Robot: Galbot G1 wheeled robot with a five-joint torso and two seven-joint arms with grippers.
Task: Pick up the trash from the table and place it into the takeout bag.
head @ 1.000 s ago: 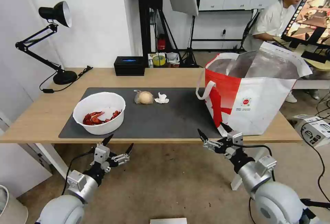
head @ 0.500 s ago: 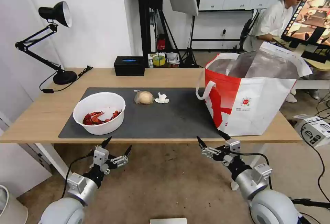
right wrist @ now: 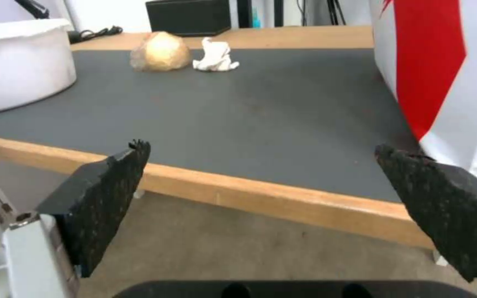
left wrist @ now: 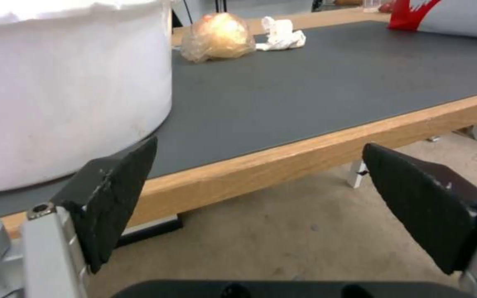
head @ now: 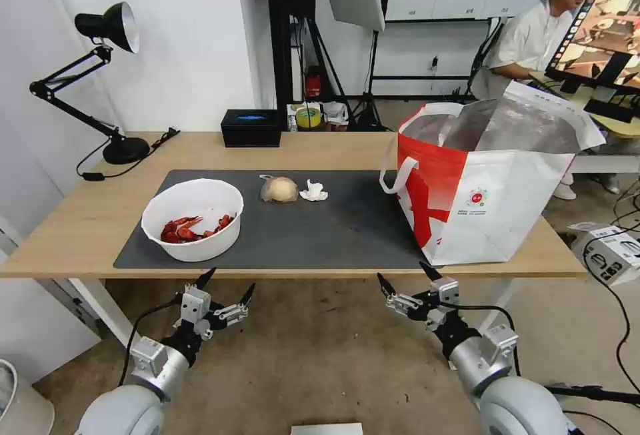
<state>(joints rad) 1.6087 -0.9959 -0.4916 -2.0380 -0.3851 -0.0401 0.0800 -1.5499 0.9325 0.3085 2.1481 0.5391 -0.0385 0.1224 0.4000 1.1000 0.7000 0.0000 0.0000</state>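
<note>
Currently, left tool (head: 227, 286) and right tool (head: 409, 273) are held below the tabletop (head: 73, 231) front edge, both released wide and empty. Bowl (head: 193, 219) of red shells sits on the mat's left; bun (head: 279, 189) and tissue (head: 313, 191) mid-mat; bag (head: 497, 185) stands open at right, contents unseen. Judged: the bowl should be gripped by its rim and kept level.

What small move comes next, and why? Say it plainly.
Probably raise the left claw up and forward to the bowl. Both claws hang open below the table edge, the right claw empty too. The bowl of red shells sits nearest the left one, while the bun and tissue lie farther back; the bag stands open.
</note>
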